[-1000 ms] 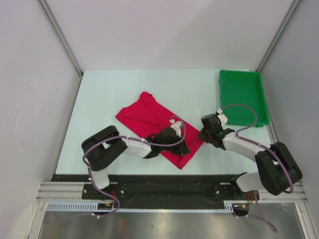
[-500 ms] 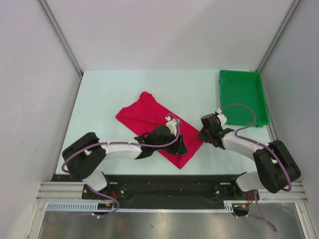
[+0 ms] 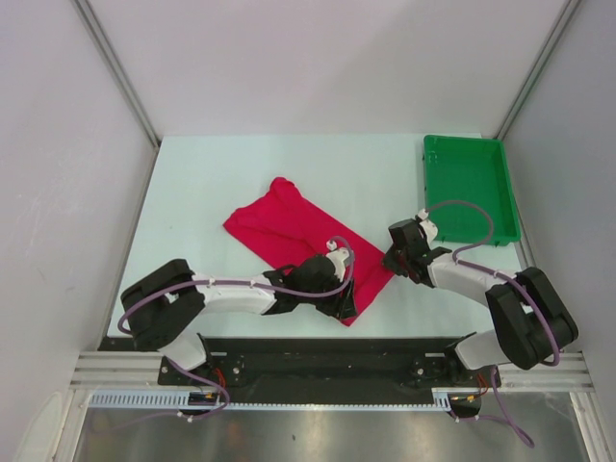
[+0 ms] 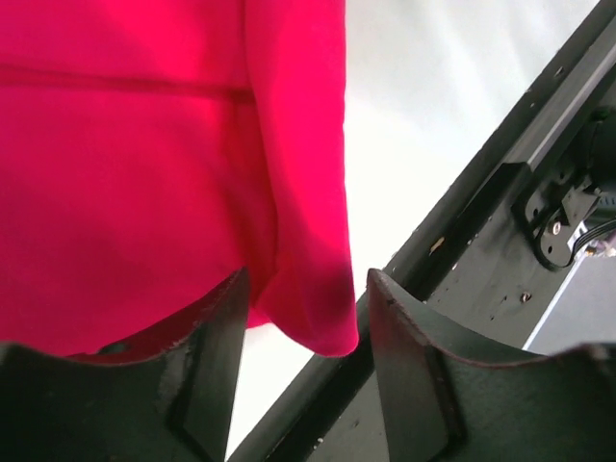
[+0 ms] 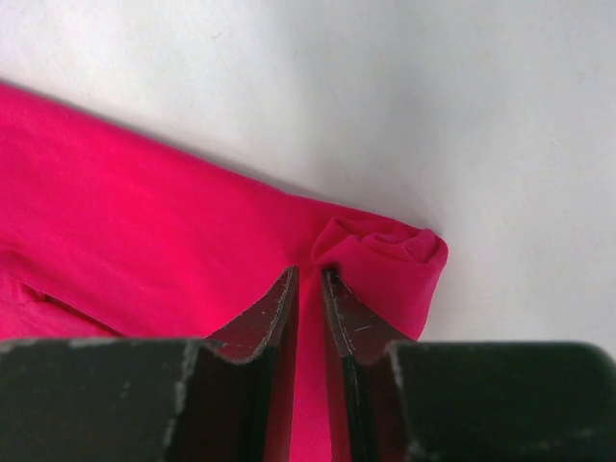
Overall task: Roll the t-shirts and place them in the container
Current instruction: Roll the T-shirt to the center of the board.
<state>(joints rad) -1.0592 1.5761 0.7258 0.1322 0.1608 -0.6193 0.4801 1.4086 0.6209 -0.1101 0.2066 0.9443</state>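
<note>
The t-shirt [image 3: 279, 226] lies folded mid-table. The left gripper [image 4: 303, 289] hovers over its 6 o'clock corner, jaws wide, gripping nothing. At 3 o'clock the right gripper [image 5: 310, 274], jaws narrow, pinches the curled edge.

Top cam: bright, even light from above, soft short shadows; sheen on metal sheet [image 3: 318, 433] at btm. Wrist cams: fingers [image 4: 207, 366] at frame btm blurred, t-shirt [image 4: 144, 173] red oversaturated.
</note>
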